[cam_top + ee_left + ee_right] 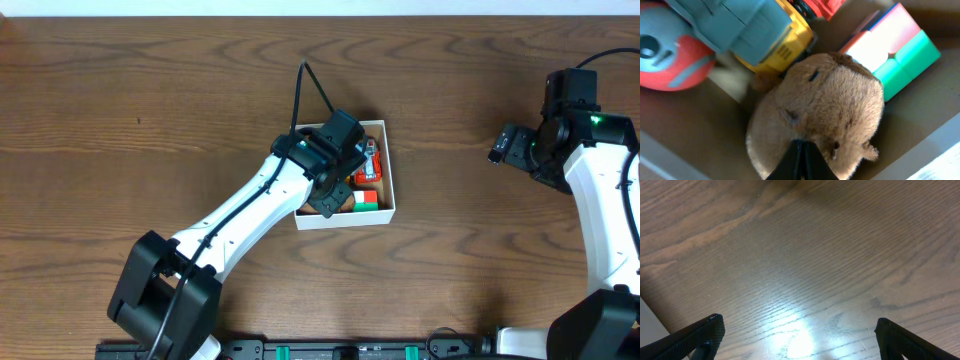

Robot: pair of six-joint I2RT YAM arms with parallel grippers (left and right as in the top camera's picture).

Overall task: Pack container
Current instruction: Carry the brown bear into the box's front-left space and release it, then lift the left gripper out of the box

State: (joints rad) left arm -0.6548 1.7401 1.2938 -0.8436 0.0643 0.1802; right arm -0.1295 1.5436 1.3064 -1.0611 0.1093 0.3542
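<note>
Above the wood table (150, 100), left claw (800, 152) pinched shut against plush toy (825, 110) in container (392, 185); right claw (799, 325) wide, empty.

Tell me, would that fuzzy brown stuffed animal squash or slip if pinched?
Probably soft and squashy: the stuffed animal looks fluffy and rounded. Likely light for its size; its fur should resist slipping. Lying beside the toy truck and colored block, it seems unlikely to roll.

Shallow white square container (360, 217), open top, flat on table (120, 110).
</note>
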